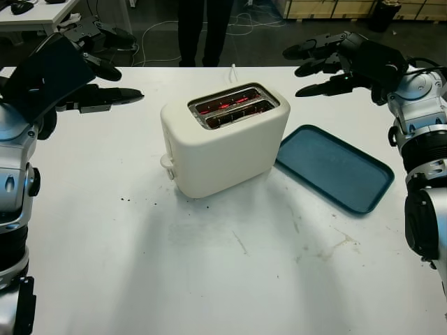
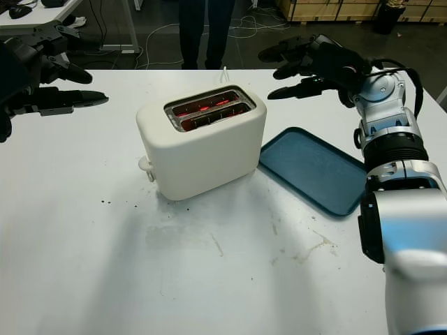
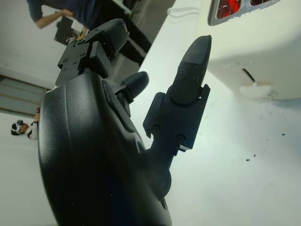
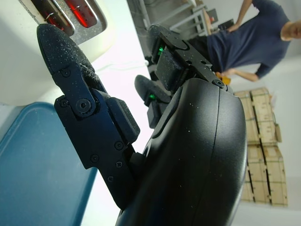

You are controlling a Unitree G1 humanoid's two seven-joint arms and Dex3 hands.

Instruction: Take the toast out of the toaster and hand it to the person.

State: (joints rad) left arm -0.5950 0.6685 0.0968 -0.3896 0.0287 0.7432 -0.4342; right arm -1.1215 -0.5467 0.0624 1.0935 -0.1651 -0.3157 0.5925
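Both hands hovering wide, holding nothing — left hand (image 1: 98, 77), right hand (image 1: 328, 63) flanking cream toaster (image 1: 223, 139); slots glowing red — judging reach from above, pinching toast only, avoiding hot elements.

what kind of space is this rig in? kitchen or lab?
Probably a lab or workshop, not a kitchen. Cables trail over a dark bare floor behind the white table, stacked wooden crates line the far wall, and another desk with gear stands at the back. The toaster is the lone appliance.
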